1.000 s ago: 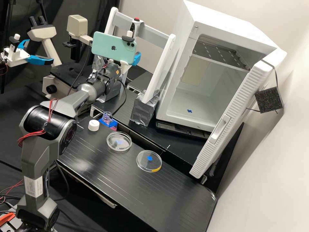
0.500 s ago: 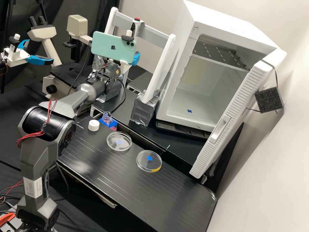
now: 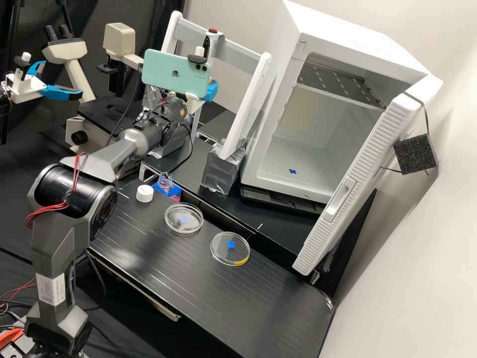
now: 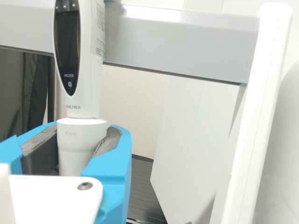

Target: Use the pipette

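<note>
The pincer [image 3: 211, 91] grasps the upright pipette [image 4: 88, 100] around its white lower body, near the white stand [image 3: 247, 107].

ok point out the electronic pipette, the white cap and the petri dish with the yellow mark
Electronic pipette [image 4: 88, 88]: wrist view, on its white body beside the dark display.
White cap [image 3: 144, 190]: high view, on its top.
Petri dish with the yellow mark [image 3: 229, 251]: high view, on its clear flat face.
</note>
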Tool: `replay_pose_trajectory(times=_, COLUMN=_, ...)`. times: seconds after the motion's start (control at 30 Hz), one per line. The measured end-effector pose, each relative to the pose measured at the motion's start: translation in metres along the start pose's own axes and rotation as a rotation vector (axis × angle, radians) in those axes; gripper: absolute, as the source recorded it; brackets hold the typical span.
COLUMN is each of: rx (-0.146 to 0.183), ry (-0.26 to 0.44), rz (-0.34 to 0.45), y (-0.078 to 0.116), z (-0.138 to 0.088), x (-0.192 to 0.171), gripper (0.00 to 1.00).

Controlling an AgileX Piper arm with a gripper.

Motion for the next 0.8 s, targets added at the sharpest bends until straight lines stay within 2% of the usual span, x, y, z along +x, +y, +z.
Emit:
replay_pose_trajectory(times=0.27, rx=0.053, ry=-0.001, rz=0.014, y=0.007, z=-0.004, x=-0.005, gripper=0.00)
replay_pose_trajectory(times=0.6, rx=0.050, ry=0.002, rz=0.042, y=0.018, z=-0.005, x=-0.011, gripper=0.00)
replay_pose_trajectory(times=0.8, rx=0.100, ry=0.026, rz=0.089, y=0.026, z=-0.003, x=-0.028, gripper=0.00)
